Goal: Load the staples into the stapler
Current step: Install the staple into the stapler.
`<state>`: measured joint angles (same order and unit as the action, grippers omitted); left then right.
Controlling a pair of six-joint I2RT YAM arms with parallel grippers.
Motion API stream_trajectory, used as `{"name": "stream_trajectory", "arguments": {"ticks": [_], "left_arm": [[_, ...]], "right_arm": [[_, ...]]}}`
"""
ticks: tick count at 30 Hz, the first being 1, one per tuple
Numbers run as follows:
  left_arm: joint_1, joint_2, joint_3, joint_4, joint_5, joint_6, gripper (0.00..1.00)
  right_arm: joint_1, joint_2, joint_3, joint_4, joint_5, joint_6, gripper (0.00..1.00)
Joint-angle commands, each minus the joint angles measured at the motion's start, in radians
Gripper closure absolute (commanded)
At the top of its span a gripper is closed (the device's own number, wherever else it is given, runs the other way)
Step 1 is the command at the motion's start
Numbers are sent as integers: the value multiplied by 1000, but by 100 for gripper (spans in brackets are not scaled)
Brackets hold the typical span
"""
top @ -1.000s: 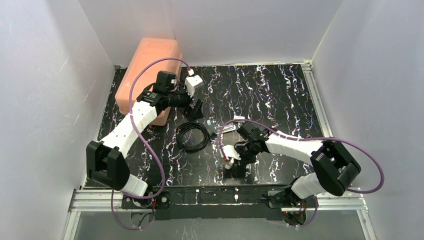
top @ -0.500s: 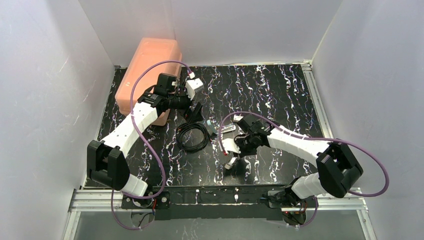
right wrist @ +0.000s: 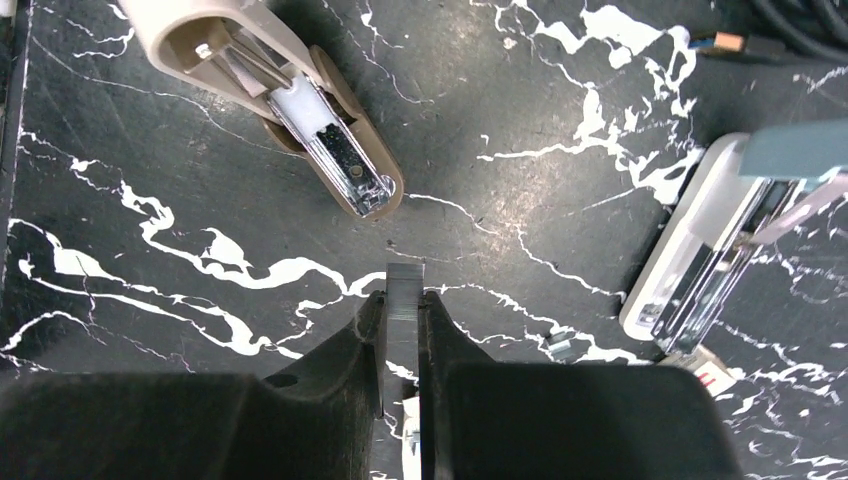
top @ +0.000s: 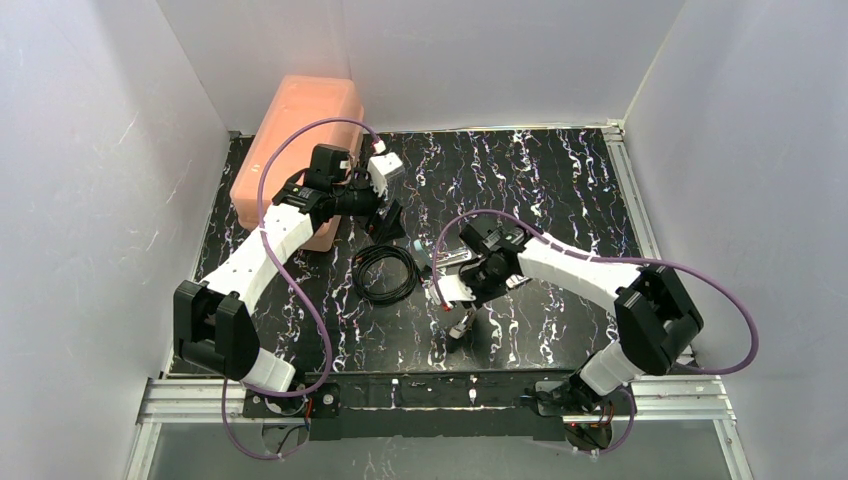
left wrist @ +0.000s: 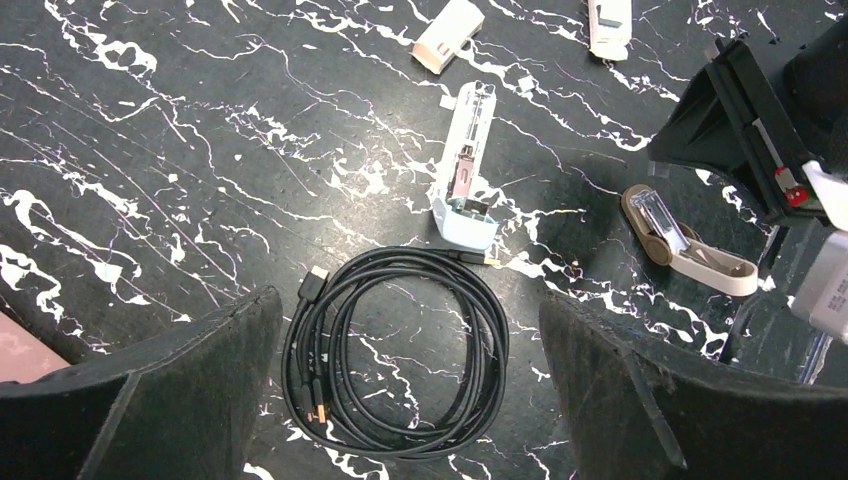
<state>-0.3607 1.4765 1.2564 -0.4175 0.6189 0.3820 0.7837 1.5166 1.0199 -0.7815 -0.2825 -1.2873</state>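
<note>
Right gripper point(right wrist: 403, 300) clamped on staples point(right wrist: 404, 285): thin silvery strip held edge-on between the fingers, short end poking out past the tips, above the table point(right wrist: 150, 200).

Risks:
- Grip is narrow and the strip is slick, so it could twist or slide out when pushed into the channel.
- The strip may snap into pieces if it hits the channel edge at an angle.
- The strip points toward the tan stapler point(right wrist: 340, 160), which is open with its own slot. The other stapler point(right wrist: 700, 250) sits off to the right, well apart, so it could be loaded into the wrong one if the wrist swings over.
- The stapler is loose on the table with nothing pinning it, so a push would likely shove it away.
- Left gripper point(left wrist: 408, 305) is spread wide, holds nothing and hangs over the cable point(left wrist: 495, 350), not bracing.

Stapler look: lying open on the table, tan shell, silver channel exposed and facing up. The other stapler's rounded blue end is just beside the cable coil. Can't tell if the channel is empty.
</note>
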Motion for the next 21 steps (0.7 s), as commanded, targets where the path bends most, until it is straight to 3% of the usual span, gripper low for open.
{"name": "stream_trajectory", "arguments": {"ticks": [1, 21], "left_arm": [[9, -18, 8, 6, 32, -2, 2], [32, -27, 3, 34, 9, -27, 1]], "right_arm": [[22, 23, 81, -110, -9, -147, 89], [143, 105, 145, -144, 62, -217, 89]]}}
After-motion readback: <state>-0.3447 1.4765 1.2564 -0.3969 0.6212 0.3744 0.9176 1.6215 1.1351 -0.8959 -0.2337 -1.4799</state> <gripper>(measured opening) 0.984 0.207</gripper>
